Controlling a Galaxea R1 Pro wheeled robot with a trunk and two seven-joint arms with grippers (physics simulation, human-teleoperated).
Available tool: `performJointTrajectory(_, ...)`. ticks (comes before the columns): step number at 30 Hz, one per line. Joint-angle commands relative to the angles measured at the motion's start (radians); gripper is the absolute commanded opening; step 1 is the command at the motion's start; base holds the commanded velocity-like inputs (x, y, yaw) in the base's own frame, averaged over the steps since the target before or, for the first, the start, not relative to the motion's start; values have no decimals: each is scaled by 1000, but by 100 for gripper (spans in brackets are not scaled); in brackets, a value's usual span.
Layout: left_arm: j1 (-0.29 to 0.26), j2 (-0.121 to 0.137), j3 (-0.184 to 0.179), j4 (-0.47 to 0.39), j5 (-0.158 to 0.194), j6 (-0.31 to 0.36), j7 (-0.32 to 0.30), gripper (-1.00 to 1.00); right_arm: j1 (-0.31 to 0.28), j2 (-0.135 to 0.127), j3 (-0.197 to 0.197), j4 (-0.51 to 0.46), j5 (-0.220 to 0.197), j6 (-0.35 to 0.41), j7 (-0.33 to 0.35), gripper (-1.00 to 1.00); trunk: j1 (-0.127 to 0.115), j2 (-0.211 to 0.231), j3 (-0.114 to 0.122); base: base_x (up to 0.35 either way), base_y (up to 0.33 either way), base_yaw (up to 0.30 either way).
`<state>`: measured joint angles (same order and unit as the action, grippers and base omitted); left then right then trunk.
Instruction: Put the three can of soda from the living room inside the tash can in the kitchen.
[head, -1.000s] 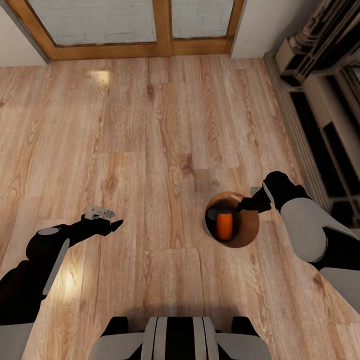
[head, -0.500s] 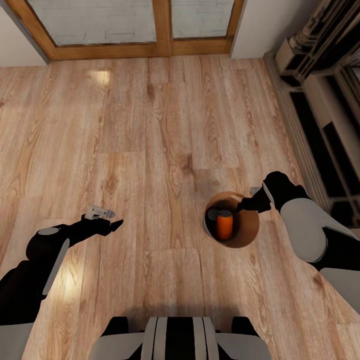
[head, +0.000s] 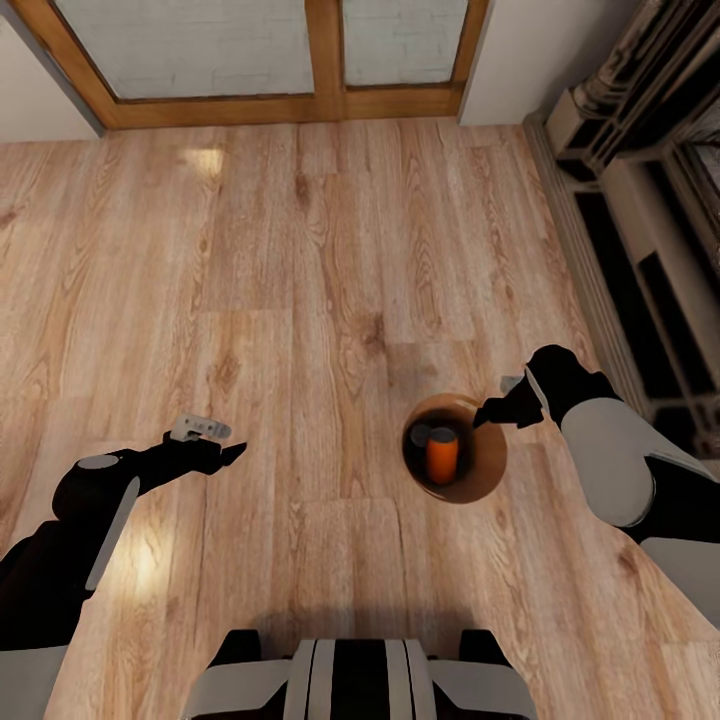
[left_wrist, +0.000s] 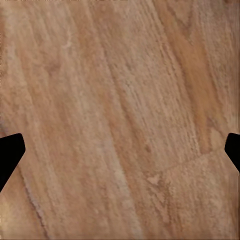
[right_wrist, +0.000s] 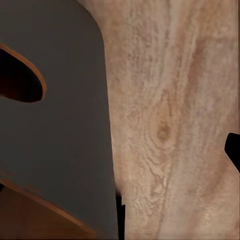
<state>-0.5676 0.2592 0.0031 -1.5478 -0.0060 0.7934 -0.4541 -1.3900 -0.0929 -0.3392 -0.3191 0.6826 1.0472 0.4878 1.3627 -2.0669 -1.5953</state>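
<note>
The tash can, a round glossy brown bin, stands on the wood plank floor in front of me to the right. One orange can of soda stands upright inside it, with a small grey round top showing beside it. My right gripper hovers at the bin's far right rim, open and holding nothing. In the right wrist view the bin's wall looms close, and one fingertip shows over the floor. My left gripper hangs open over bare floor, its fingertips wide apart.
Wood-framed glass doors run along the far wall. A dark shelved unit lines the right side, close behind my right arm. My own base shows at the near edge. Plank floor stretches between me and the doors.
The whole view has shifted slightly, so the camera moved. The bin and the orange can look a little smaller, and the can sits lower in the bin. Both arms keep their place in the picture.
</note>
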Motion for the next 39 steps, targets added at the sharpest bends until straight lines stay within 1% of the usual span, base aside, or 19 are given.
performJointTrajectory(1,0,0,0,0,0,1,0,100,1,0,0,0,0,0,0,100,-4,7,3,0,0,0)
performJointTrajectory(3,0,0,0,0,0,2,0,100,16,-1,0,-1,1,0,0,100,-12,21,9,0,0,0)
performJointTrajectory(18,0,0,0,1,0,4,0,100,38,-1,0,-2,2,0,0,100,-69,126,56,0,0,0)
performJointTrajectory(25,0,0,-1,1,0,4,0,100,61,-1,0,-4,2,0,0,100,-96,175,78,0,0,0)
performJointTrajectory(28,0,0,-1,1,0,4,0,100,66,1,1,-28,2,0,2,100,-107,196,88,0,0,0)
performJointTrajectory(29,0,0,-1,1,0,4,0,100,87,6,1,-61,1,0,4,100,-111,203,91,0,0,0)
performJointTrajectory(32,0,0,-1,1,0,4,0,100,108,9,2,-90,1,0,6,100,-123,224,100,0,0,0)
performJointTrajectory(33,0,-1,-2,1,0,3,1,100,149,13,5,-139,0,0,7,100,-127,231,103,0,0,0)
performJointTrajectory(34,0,-1,-2,1,0,3,1,100,178,16,8,-178,0,0,7,100,-130,238,107,0,0,0)
performJointTrajectory(36,0,-1,-2,1,0,3,1,100,211,20,9,-225,0,0,8,100,-138,252,113,0,0,0)
performJointTrajectory(37,0,-2,-2,2,0,3,2,100,246,26,11,-274,-1,0,9,100,-142,259,116,0,0,0)
performJointTrajectory(38,0,-2,-2,2,0,3,2,100,263,28,12,-297,-1,0,9,100,-146,266,119,0,0,0)
performJointTrajectory(39,0,-4,-2,2,0,3,3,100,296,32,14,-338,-1,0,10,100,-150,273,122,0,0,0)
